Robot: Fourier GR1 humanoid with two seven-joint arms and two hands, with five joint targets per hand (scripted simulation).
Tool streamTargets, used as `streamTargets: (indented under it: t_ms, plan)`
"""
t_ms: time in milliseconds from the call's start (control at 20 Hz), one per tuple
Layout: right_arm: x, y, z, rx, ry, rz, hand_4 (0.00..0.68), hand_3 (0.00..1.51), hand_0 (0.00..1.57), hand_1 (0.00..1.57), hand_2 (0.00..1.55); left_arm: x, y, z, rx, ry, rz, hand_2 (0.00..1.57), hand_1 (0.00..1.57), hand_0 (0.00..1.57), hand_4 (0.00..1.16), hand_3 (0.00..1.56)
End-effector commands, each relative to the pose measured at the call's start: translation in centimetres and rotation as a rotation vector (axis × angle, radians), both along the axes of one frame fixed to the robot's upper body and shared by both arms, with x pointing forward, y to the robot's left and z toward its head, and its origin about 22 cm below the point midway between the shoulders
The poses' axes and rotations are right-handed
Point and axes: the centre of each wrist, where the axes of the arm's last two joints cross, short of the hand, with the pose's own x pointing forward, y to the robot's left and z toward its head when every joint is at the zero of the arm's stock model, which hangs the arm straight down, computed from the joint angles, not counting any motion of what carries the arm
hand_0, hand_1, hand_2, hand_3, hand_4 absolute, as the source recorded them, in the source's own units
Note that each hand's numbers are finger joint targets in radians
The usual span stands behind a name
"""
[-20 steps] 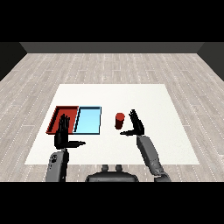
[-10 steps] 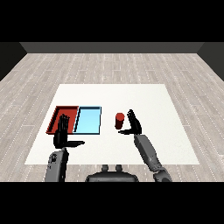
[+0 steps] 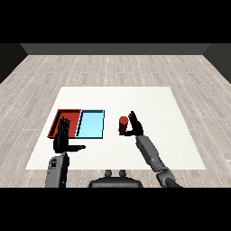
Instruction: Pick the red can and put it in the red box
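Red can (image 3: pixel 123 124) upright beside open right robot hand (image 3: pixel 135 125), fingers straight.

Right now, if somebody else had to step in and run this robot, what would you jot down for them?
Right hand: open, right beside the red can, thumb reaching under it; not closed round it yet.
Left hand: open, fingers upright, holding nothing, in front of the red tray.
Can: upright on the white table, to the right of the light blue tray.
Done: the approach to the can.
Left: grasp it, lift it, carry it past the blue tray, set it in the red tray.
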Motion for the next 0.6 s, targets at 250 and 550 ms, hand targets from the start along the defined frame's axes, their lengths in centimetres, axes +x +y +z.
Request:
streamTargets:
  t_ms: [250,550]
  plan:
    - [1.0,0.6,0.5,0.007,0.010,0.010,0.000,0.00,0.00,0.00,0.00,1.2,-0.4,0.3,0.000,-0.003,-0.006,0.00,0.00,0.00,0.00,0.00]
    - [0.9,2.6,-0.8,-0.008,0.031,0.005,0.000,0.00,0.00,0.00,0.00,-0.7,-0.4,0.4,-0.002,-0.015,-0.009,0.00,0.00,0.00,0.00,0.00]
